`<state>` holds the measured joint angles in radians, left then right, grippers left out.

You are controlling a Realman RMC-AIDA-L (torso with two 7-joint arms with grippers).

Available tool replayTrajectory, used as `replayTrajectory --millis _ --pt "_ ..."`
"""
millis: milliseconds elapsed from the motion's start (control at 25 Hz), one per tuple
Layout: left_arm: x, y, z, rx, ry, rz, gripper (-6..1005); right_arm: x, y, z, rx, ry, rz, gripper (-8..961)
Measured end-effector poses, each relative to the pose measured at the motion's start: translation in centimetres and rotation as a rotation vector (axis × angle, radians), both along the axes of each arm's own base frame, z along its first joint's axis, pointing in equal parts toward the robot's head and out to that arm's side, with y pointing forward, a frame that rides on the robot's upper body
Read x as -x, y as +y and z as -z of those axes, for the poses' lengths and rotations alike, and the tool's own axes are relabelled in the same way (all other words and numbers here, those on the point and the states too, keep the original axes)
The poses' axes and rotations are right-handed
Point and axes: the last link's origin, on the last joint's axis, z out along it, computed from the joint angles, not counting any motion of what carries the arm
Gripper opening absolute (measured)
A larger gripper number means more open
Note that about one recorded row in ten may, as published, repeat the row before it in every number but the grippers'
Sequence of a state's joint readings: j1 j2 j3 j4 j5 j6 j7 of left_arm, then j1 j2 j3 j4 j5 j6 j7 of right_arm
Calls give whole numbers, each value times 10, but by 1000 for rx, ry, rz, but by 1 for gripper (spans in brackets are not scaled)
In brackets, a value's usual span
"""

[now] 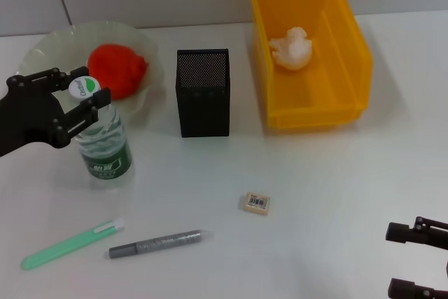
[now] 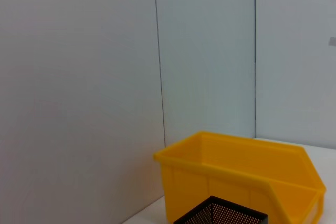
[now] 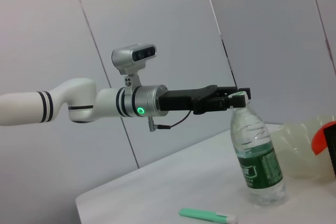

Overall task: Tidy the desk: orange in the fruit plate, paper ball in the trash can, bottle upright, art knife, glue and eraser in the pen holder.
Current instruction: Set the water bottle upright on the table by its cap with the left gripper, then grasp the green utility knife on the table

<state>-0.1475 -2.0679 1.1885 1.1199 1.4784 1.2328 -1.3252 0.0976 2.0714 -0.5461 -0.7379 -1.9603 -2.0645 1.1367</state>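
The bottle (image 1: 105, 146) stands upright on the table in front of the fruit plate (image 1: 42, 48); it also shows in the right wrist view (image 3: 257, 161). My left gripper (image 1: 82, 90) is shut on its cap, seen from the side in the right wrist view (image 3: 234, 98). The orange (image 1: 116, 68) lies in the fruit plate. The paper ball (image 1: 292, 48) lies in the trash can (image 1: 350, 40). The pen holder (image 1: 203, 93) stands between plate and trash can. The eraser (image 1: 257, 203), a green art knife (image 1: 70, 244) and a grey glue pen (image 1: 154, 244) lie on the table. My right gripper (image 1: 414, 260) is open at the front right.
The left wrist view shows the trash can (image 2: 236, 177), the pen holder's rim (image 2: 220, 214) and a grey panelled wall behind them. The right wrist view shows the art knife (image 3: 207, 215) and the plate (image 3: 299, 140) beside the bottle.
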Motion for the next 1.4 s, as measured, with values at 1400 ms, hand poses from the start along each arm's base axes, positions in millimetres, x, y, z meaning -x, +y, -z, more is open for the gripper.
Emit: replayTrajectory --millis 1400 --pt "-44 -49 4 322 466 -201 782 -11 18 -21 -84 -165 -21 773"
